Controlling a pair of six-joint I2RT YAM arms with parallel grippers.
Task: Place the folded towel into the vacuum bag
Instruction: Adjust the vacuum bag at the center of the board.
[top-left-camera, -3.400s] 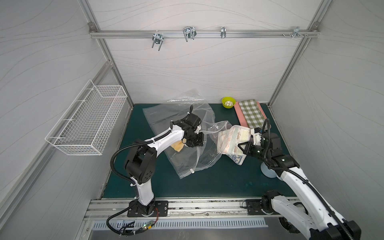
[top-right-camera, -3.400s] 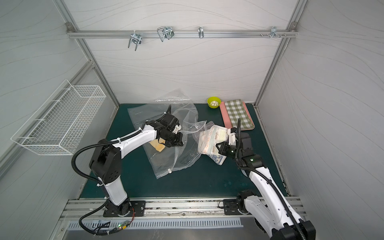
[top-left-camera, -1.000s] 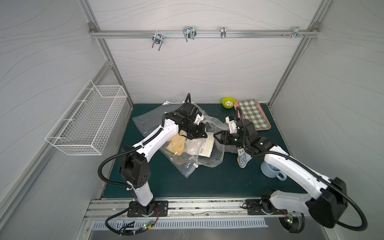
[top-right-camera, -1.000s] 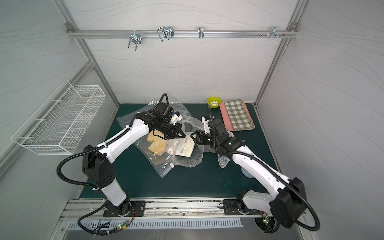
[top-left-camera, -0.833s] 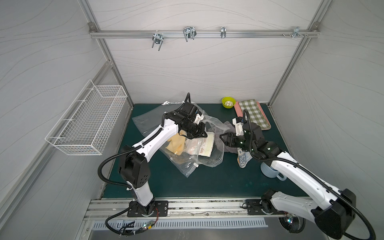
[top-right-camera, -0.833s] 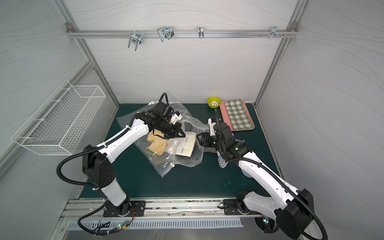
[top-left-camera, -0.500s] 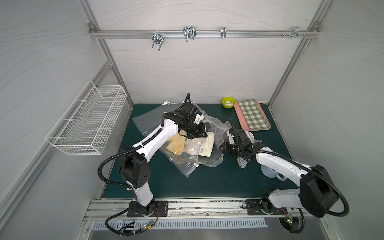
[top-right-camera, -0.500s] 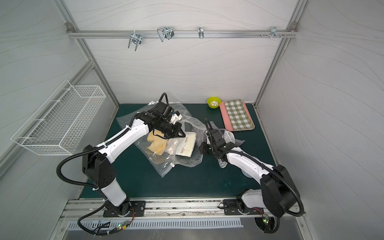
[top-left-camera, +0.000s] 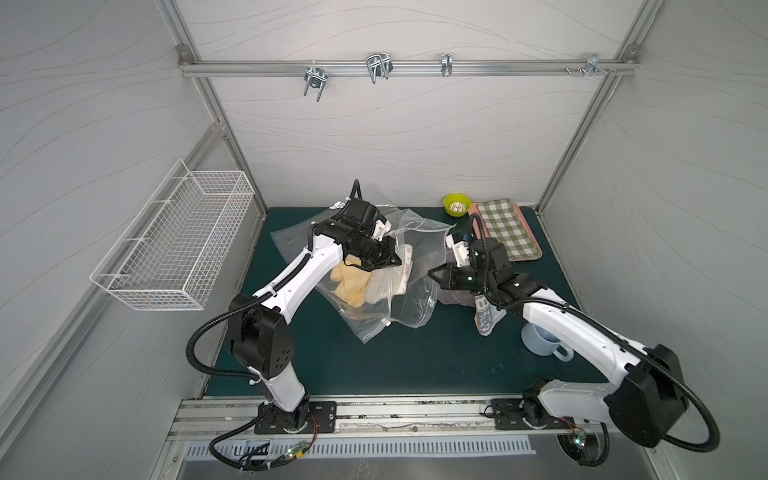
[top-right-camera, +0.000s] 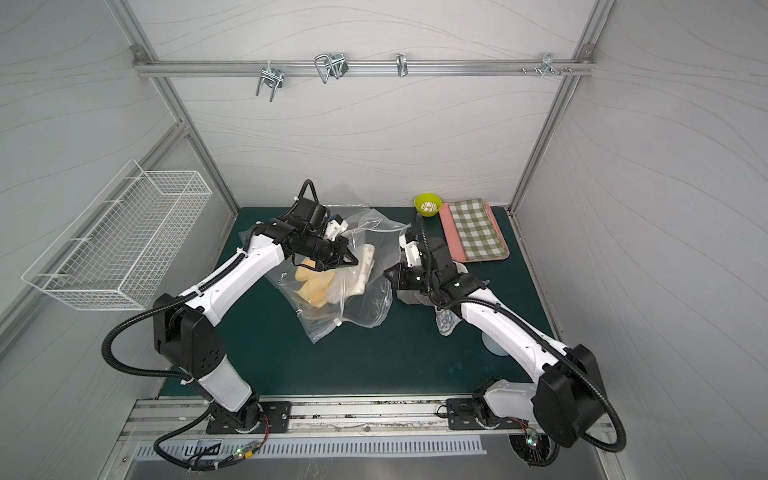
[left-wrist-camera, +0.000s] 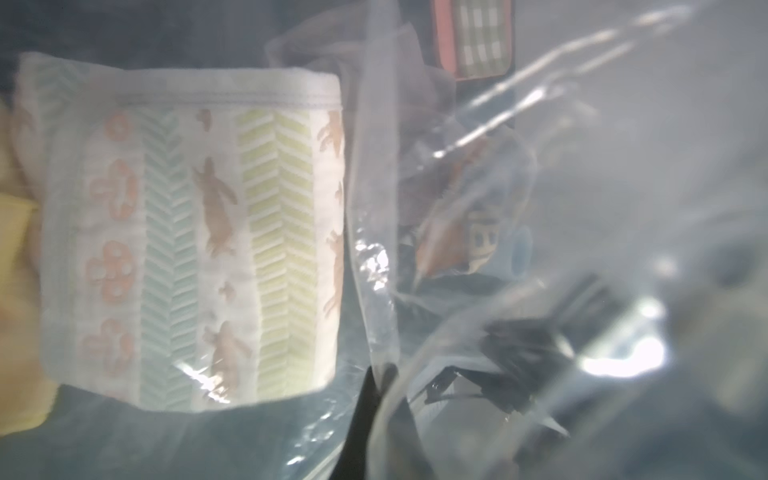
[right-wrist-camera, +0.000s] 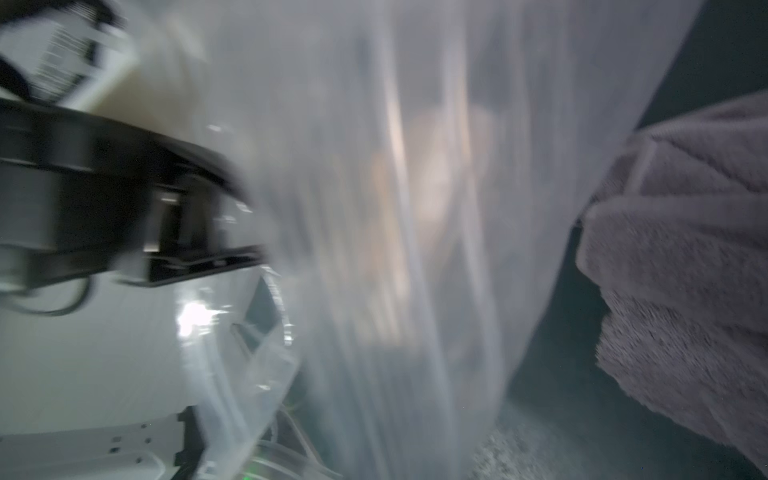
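Folded towel (left-wrist-camera: 187, 232), patterned, lies inside vacuum bag (top-left-camera: 415, 301) just under left pincer (top-left-camera: 395, 261), clamped on bag's raised film; yellow cloth (top-left-camera: 347, 286) beside it inside; right pincer (top-left-camera: 432, 274) closed beside bag's edge, grey towel (right-wrist-camera: 685, 270) near on worktop (top-left-camera: 415, 361).

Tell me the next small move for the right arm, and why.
Probably raise the right gripper at the vacuum bag's edge, staying with the bag as it is lifted. The patterned towel already lies inside, beside a yellow cloth, and the left gripper holds the bag's plastic raised. The right gripper is shut with no towel in it, its tip at the bag's edge; whether it pinches plastic I cannot tell.
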